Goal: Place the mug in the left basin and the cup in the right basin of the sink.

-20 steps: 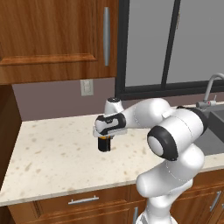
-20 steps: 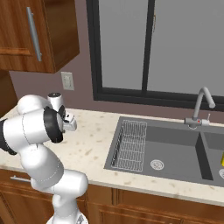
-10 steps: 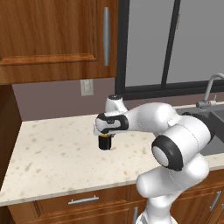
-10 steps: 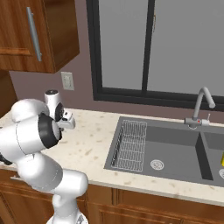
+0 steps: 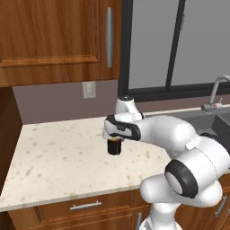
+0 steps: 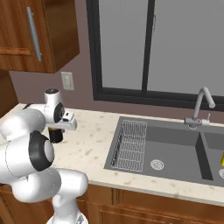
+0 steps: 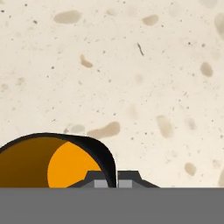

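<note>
A: What's been changed in the last sec, going L to R?

B: At far L, the bench point(image 5: 58, 157) is unchanged, speckled stone. The mug point(image 5: 114, 146) is seen under the hand point(image 5: 114, 140). A sec ago it sat lower, apparently on the stone; now it looks to be raised slightly, w/ the arm drawn back toward the base. Whether it's fully clear of the stone can't be told for sure.

A: Hand state?

B: Clamped shut on the mug wall. In the hand view the black rim point(image 7: 103, 151) is pinched between the two fingertips point(image 7: 100, 183), one inside over the orange lining, one outside. So the grip has been taken on the rim, not the handle.

A: Meaning for the task?

B: Pick-up phase is judged done or nearly so; carry to the sink point(image 6: 175, 151) is what's left. Over half of the job is done, since the cup already seems to be in the right basin.

A: Containers, L to R?

B: Mug: nothing seen in it, just orange interior. Left basin point(image 6: 175, 153): wire rack point(image 6: 130, 145) lying at its L end, steel drain point(image 6: 157, 164) visible, otherwise nothing in it. Faucet point(image 6: 199, 109) behind the divider. Right basin point(image 6: 215, 153): partly cut off by the frame; the cup point(image 6: 222, 158) is glimpsed as a yellow sliver at the R edge, apparently already in or at that basin, but too cropped to be confirmed.

A: Risk?

B: A thin rim pinch may let the mug swing during a wide move; that's a judgement only.
</note>
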